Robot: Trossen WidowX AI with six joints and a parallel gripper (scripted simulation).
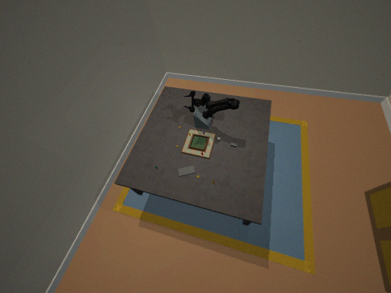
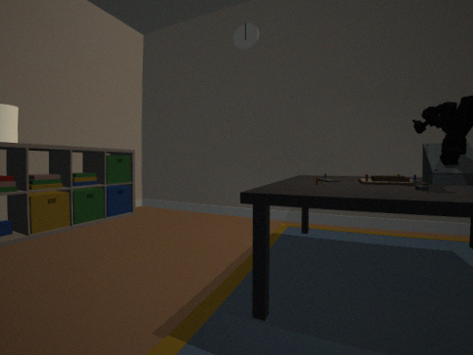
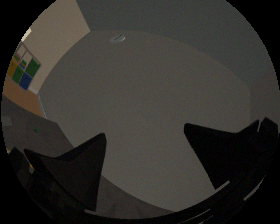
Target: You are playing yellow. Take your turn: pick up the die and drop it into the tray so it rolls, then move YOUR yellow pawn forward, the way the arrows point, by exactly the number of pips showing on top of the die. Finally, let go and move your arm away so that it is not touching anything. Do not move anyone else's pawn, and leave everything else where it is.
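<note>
Exterior view shows a wall clock (image 2: pixel 246 35) (image 3: pixel 117 38), top doesn't

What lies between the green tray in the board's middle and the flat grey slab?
In the top view, the board's patterned border, then bare tabletop.

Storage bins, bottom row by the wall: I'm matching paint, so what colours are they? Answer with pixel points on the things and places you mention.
Yellow (image 2: pixel 50 214), green (image 2: pixel 89 206) and blue (image 2: pixel 119 200); best in the exterior view.
</note>
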